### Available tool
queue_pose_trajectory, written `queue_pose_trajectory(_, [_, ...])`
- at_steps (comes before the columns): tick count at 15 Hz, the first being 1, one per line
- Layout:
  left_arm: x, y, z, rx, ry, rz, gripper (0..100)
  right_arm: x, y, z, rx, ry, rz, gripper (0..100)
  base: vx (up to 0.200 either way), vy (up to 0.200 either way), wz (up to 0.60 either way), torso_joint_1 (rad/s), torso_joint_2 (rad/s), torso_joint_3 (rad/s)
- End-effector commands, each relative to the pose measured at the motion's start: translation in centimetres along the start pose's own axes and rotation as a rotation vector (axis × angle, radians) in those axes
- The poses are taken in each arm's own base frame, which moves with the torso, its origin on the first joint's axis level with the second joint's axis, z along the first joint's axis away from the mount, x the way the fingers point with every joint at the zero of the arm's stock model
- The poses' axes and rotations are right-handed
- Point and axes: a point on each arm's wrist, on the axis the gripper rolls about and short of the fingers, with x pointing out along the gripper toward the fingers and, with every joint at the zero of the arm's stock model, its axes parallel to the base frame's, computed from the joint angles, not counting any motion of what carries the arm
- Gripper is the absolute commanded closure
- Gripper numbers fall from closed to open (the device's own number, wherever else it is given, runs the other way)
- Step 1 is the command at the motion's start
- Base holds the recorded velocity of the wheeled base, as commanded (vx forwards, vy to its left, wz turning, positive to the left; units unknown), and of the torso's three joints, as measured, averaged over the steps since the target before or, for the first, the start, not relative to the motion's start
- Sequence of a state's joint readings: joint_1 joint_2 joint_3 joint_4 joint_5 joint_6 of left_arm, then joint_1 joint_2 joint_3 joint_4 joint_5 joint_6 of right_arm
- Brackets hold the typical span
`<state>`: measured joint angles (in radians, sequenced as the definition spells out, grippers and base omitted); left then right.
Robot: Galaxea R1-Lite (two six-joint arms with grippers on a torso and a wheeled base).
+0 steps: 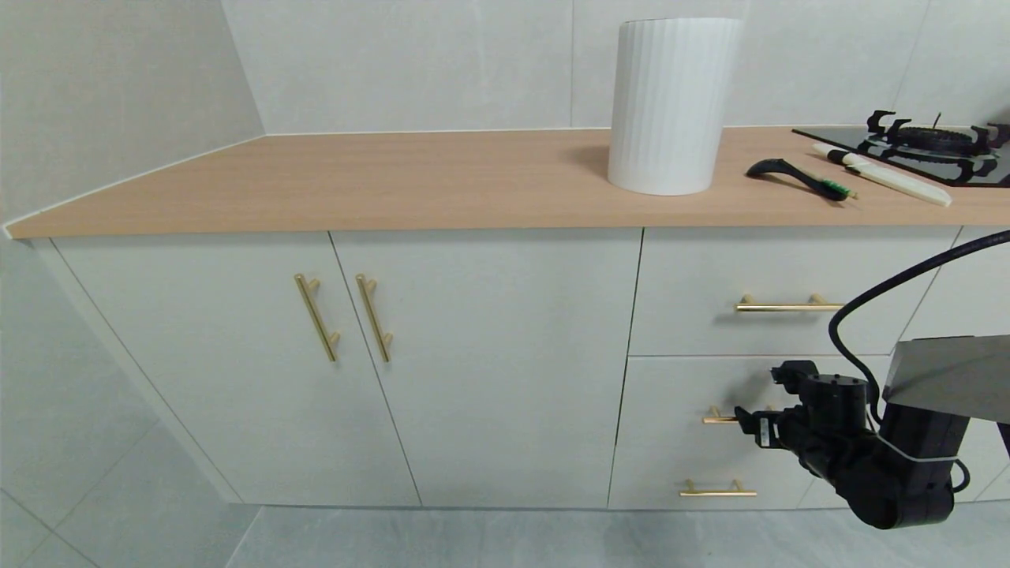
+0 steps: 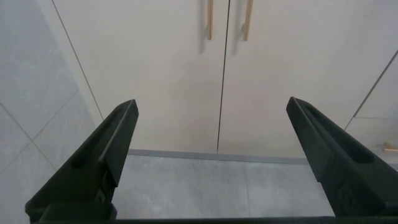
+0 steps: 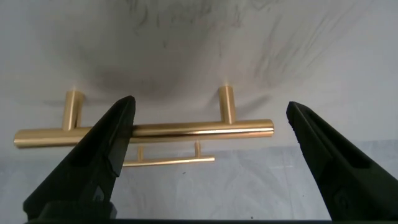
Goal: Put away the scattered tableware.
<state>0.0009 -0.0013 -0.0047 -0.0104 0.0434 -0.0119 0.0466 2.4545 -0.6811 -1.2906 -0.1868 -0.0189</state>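
Now, head view: right arm low, elbow bent, right pincer point(image 1: 764, 397) level with the middle drawer handle point(image 1: 716, 420). Utensil point(image 1: 797, 177) and knife point(image 1: 888, 175) lie on the counter point(image 1: 355, 177), beside a canister point(image 1: 669, 106).
Left wrist view: left pincer point(image 2: 211, 115) spread wide, facing cupboard doors point(image 2: 155, 74).
Right wrist view: right pincer spread wide, handle just ahead.

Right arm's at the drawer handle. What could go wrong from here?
1. The right pincer is open along the middle drawer handle, not across it; closing may catch only a post, or slip on the pull.
2. The black utensil and white knife lie toward the counter front edge, right above; a jerky pull might shake them off.
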Motion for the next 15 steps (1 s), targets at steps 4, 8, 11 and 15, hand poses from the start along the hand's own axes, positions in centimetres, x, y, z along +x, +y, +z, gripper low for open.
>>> queue_pose_trajectory(4, [0.0,0.0,0.0,0.0,0.001,0.0,0,0.0,0.0,-0.6,-0.007,0.025,-0.003,0,0.0,0.0,0.0,0.0,0.0,0.0])
queue_pose_trajectory(8, [0.0,0.0,0.0,0.0,0.001,0.0,0,-1.0,-0.3,-0.5,-0.009,0.035,-0.003,0,0.0,0.0,0.0,0.0,0.0,0.0])
queue_pose_trajectory(11, [0.0,0.0,0.0,0.0,0.001,0.002,0,-2.9,-0.7,-0.2,-0.01,0.052,0.001,0,0.0,0.0,0.0,0.0,0.0,0.0])
queue_pose_trajectory(15, [0.0,0.0,0.0,0.0,0.001,0.0,0,-12.1,-0.8,2.9,-0.026,-0.015,0.091,0,0.0,0.0,0.0,0.0,0.0,0.0])
